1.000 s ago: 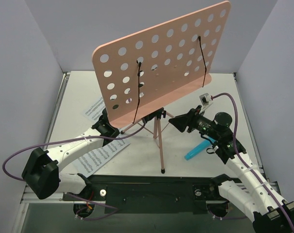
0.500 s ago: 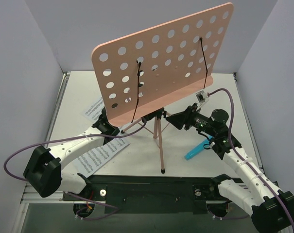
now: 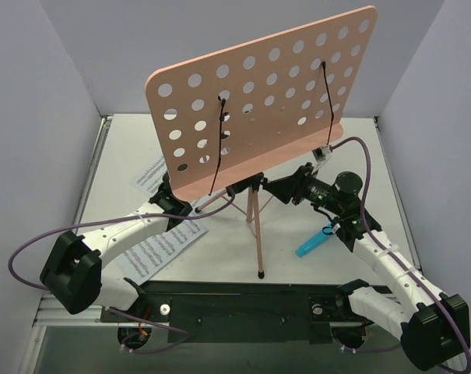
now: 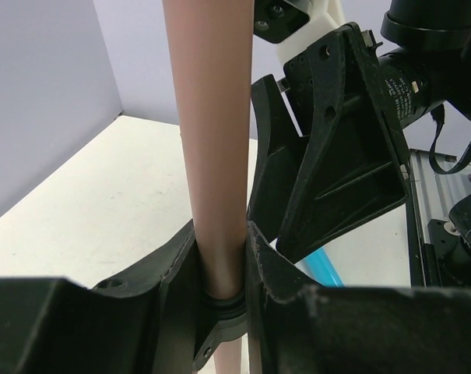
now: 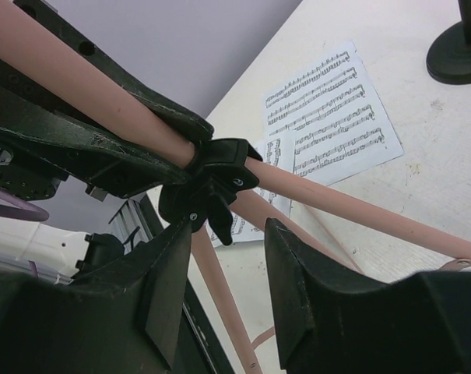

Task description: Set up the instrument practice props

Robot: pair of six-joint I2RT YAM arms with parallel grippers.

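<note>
The left pincer [image 4: 219,261], reaching forward, clamped the music stand pole [image 4: 212,117]. The right pincer [image 5: 223,238], extended leftward, stood apart astride the black hub [image 5: 212,178].

Left arm [image 3: 118,230] comes in from the lower left toward mid-frame, and its left gripper [image 4: 219,257] is pinched tight on the music stand [image 4: 212,117] pole. Right arm [image 3: 383,261] bends in from the lower right, wrist roughly level. Its right gripper [image 5: 227,265] points left with the jaws apart.

On the white table [image 3: 130,148], two sheets of printed music [image 3: 169,248] lie left. The pink music stand [image 3: 258,101] stands at centre; a blue object [image 3: 313,243] lies near-right.
</note>
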